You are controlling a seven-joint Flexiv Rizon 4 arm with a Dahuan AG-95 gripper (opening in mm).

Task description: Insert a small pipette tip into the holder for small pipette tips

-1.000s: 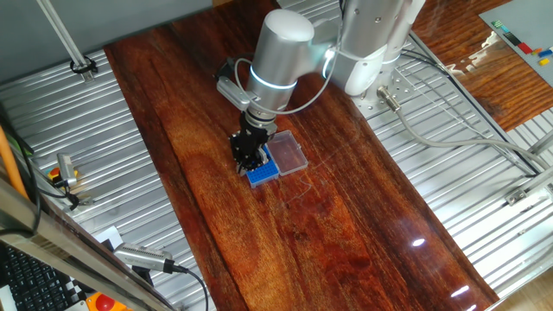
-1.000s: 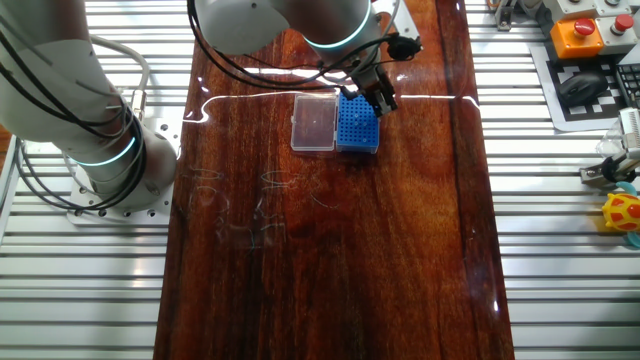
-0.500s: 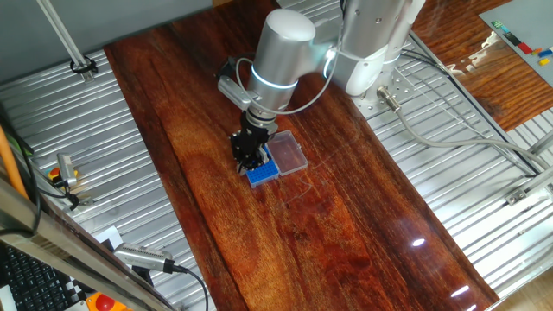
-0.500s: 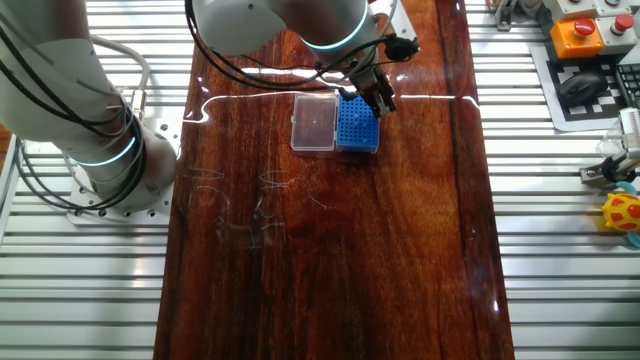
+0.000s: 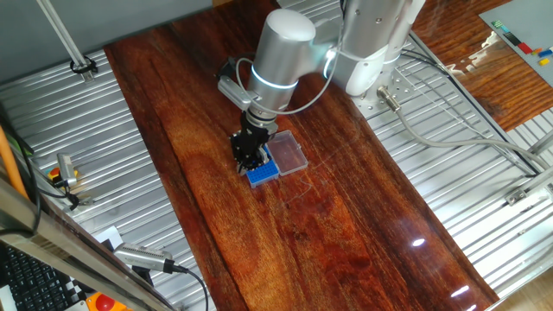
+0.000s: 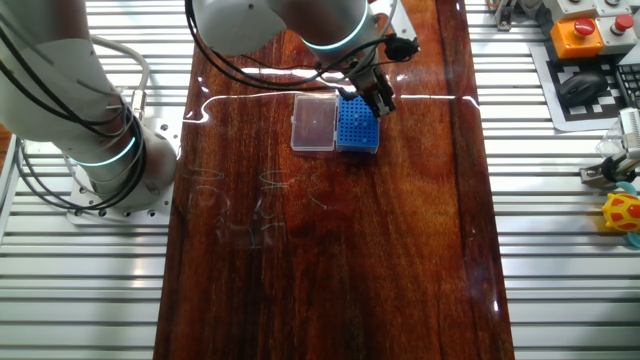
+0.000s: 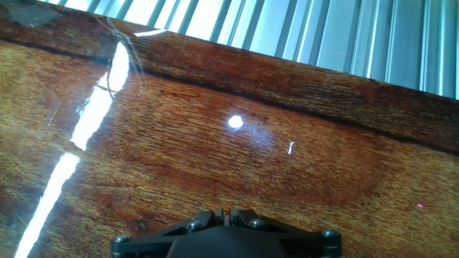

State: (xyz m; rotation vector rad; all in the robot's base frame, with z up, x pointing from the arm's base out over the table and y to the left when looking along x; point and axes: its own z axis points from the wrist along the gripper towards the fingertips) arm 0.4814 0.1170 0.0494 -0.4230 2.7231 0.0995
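Holder (image 6: 358,128) on table (image 6: 330,250); hand (image 6: 379,98) over its edge, fingers clenched.

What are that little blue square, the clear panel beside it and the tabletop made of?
The blue rack looks like matte moulded plastic, its top dotted with tiny holes. The clear panel joined to it seems to be transparent plastic, since the wood shows through. The tabletop looks like dark wood or wood veneer with a glossy varnish: visible grain and bright reflections.

Around the blue holder (image 6: 357,129) only its clear lid panel (image 6: 313,124) and the gripper (image 6: 380,100) above crowd it; bare wooden tabletop (image 6: 330,260) lies open elsewhere.
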